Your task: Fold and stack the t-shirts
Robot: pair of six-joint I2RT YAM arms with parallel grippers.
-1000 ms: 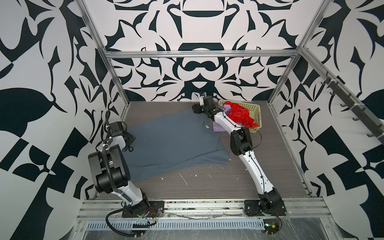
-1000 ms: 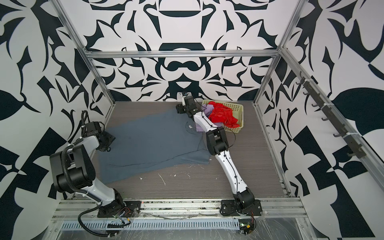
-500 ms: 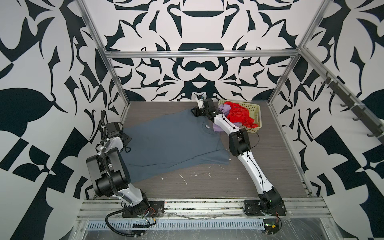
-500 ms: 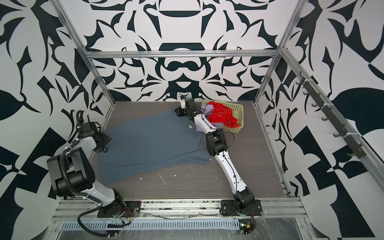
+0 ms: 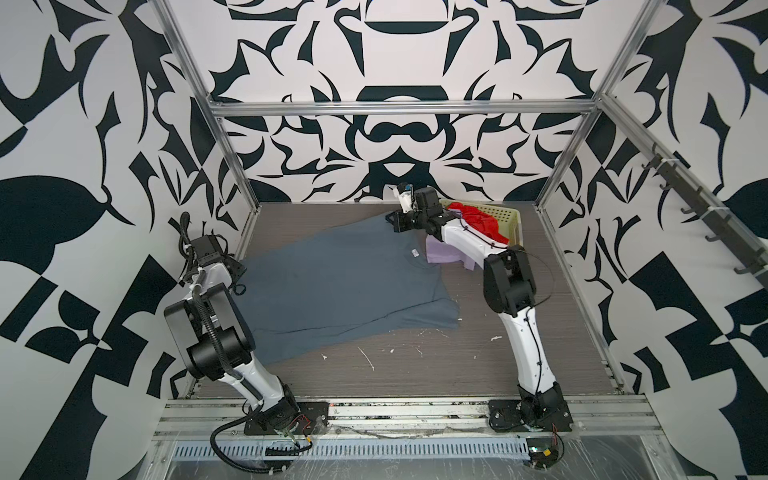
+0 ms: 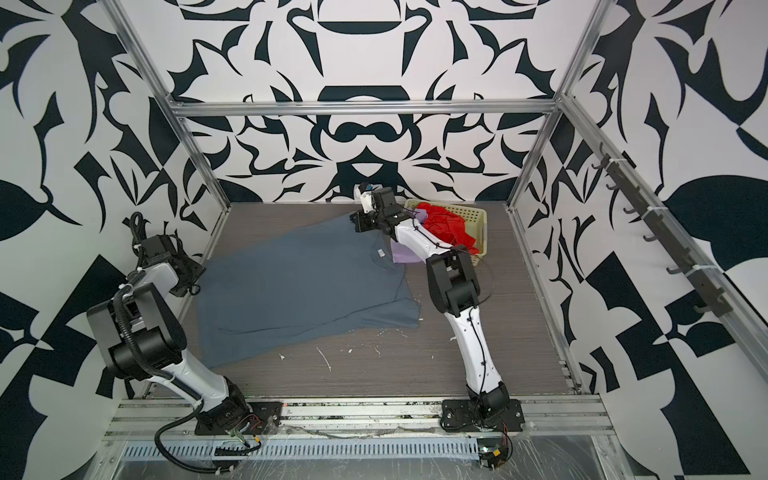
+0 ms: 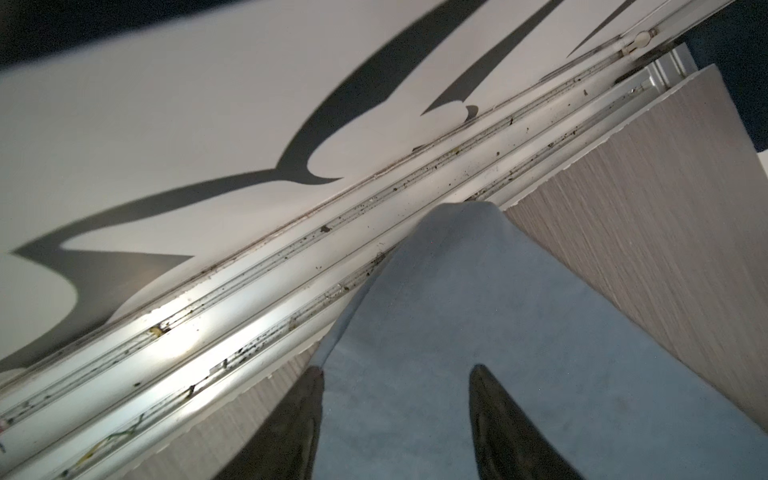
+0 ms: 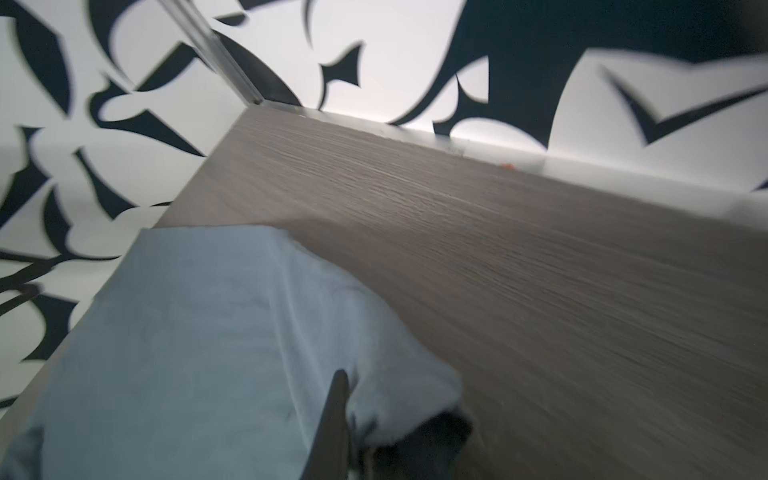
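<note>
i see the wood-grain table [image 5: 415,374] carrying the slate blue-grey shirt [image 5: 332,291], spread flat from the left gripper [image 7: 397,370] across to the right gripper [image 5: 394,221]. to the right of the right gripper lie the lilac shirt [image 5: 442,253] and a cream basket [image 5: 513,220]. white scraps [image 5: 368,359] lie well short of both.

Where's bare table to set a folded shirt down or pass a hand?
Free: the wood-grain tabletop strip between the large slate blue-grey t-shirt's near hem and the front rail; also right of the right arm, nearer than the cream perforated plastic basket. Crowded: far right corner, where basket, bright red t-shirt and pale lilac t-shirt bunch.
</note>
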